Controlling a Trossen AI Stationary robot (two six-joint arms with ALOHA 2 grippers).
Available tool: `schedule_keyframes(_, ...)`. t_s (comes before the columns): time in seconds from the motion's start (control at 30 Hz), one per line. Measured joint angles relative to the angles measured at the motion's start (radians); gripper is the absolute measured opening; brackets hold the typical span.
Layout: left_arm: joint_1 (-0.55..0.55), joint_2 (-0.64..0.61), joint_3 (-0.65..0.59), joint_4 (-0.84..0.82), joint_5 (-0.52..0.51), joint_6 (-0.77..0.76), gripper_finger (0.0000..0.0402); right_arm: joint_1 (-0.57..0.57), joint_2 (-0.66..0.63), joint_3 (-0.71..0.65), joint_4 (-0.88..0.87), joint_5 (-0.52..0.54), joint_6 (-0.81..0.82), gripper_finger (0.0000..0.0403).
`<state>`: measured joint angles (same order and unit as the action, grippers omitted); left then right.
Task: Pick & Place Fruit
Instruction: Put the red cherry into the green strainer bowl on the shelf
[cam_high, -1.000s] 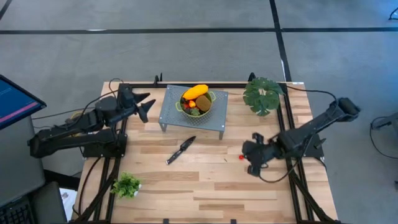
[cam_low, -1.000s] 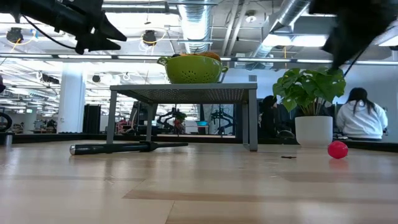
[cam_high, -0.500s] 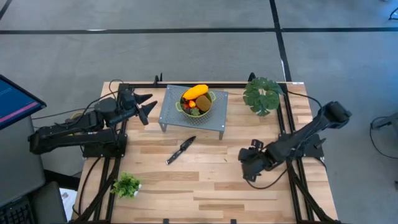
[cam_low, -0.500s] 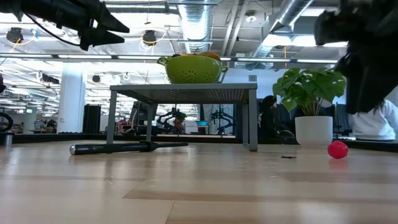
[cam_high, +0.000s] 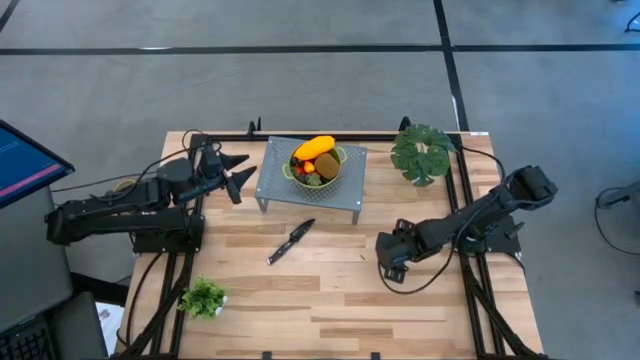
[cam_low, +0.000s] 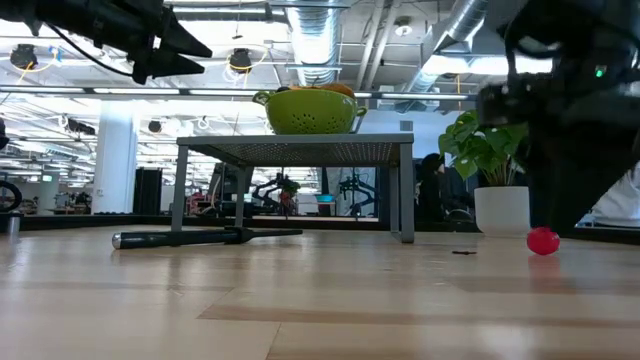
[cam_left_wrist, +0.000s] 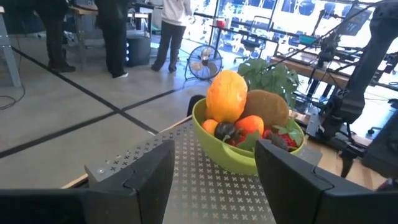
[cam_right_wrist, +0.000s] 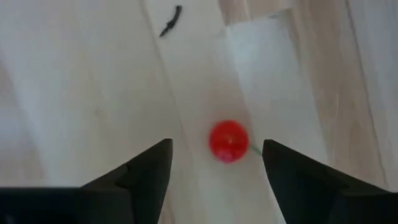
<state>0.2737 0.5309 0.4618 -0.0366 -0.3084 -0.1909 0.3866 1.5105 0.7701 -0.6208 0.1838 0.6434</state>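
the wooden surface (cam_high: 330, 290) is made of pale planks with long seams, and the grey metal stand (cam_high: 300, 185) on it is the landmark here. the stand has a perforated top and thin legs; the low view shows open room under it, which the high view does not.

the left arm reaches toward the stand from its left side. the left claw (cam_high: 238, 172) hangs just beside the stand's left edge, above the surface, with its two dark fingers spread and nothing between them. the right arm lies low across the surface, to the right of the stand and in front of it. the right claw (cam_high: 388, 262) is also spread and holds nothing.

to the right of the stand, level with its back part, stands a potted plant (cam_high: 421, 152) with broad green leaves; in the low view its pot is white. in front of the stand, far to the left near the surface edge, is a small leafy plant (cam_high: 204, 296).

on top of the stand sits a round green bowl (cam_left_wrist: 231, 158) with holes in its wall. only the left wrist view shows its fruit well: a long yellow-orange fruit (cam_left_wrist: 226, 95), a brown rough kiwi (cam_left_wrist: 267, 109), some small orange and dark balls.

a black-handled knife (cam_high: 291, 240) lies flat just in front of the stand.

the red ball (cam_right_wrist: 229, 141) is smooth and round. it lies on bare wood to the right of the stand, between the right claw's fingers (cam_right_wrist: 142, 174) but apart from both. the high view hides it under the claw.
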Motion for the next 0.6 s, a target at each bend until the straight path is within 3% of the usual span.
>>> schedule_keyframes(0.2, 0.0, 0.006, 0.0, 0.001, 0.0, 0.0, 0.0218, -0.039, -0.001, -0.072, 0.133, -0.002, -0.024, 0.0235)
schedule_keyframes(0.6, 0.0, 0.006, 0.0, 0.001, 0.0, 0.0, 0.0218, -0.068, -0.001, -0.104, 0.144, -0.007, -0.025, 0.0218)
